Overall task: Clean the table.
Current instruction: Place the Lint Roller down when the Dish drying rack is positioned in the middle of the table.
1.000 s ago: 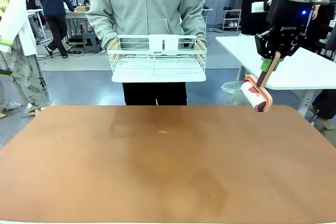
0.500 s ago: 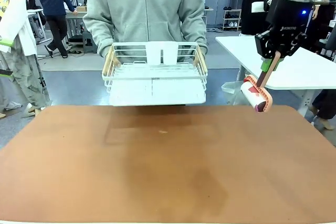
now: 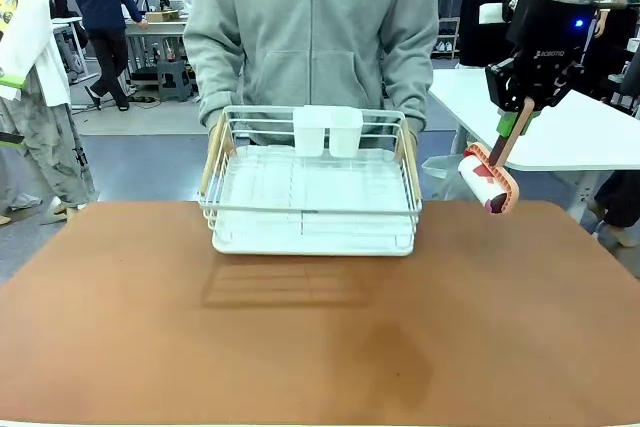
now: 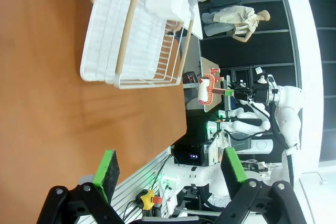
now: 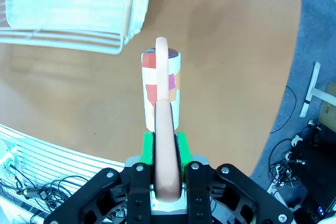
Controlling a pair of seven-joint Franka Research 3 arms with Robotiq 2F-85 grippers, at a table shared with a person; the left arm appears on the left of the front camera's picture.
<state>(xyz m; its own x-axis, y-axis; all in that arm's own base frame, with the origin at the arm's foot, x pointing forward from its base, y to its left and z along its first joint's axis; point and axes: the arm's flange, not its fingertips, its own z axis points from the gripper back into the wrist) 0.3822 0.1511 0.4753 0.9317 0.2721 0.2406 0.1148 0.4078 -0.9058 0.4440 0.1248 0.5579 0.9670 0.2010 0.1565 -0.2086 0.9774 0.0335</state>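
The reddish-brown table (image 3: 320, 357) spreads across the front view. At its far edge a person holds a white wire basket (image 3: 310, 211) by its wooden handles, low over the top; I cannot tell whether it touches. My right gripper (image 3: 518, 107) hangs above the far right corner, shut on the pink handle of a lint roller (image 3: 487, 183). The right wrist view shows that gripper (image 5: 165, 148) clamped on the handle, the lint roller (image 5: 161, 87) above the table (image 5: 226, 51), and the basket (image 5: 68, 3) beyond. My left gripper (image 4: 170, 169) is open, with the basket (image 4: 131, 51) far ahead.
A smaller white table (image 3: 580, 132) stands beyond the far right corner. The person's hand (image 3: 212, 129) grips the basket's left handle. Two white cups (image 3: 328, 132) hang on the basket's back rail. People stand farther off at the left.
The person has stepped closer and lowered the basket from waist height down to the table's far edge. My right gripper and the lint roller have stayed still.
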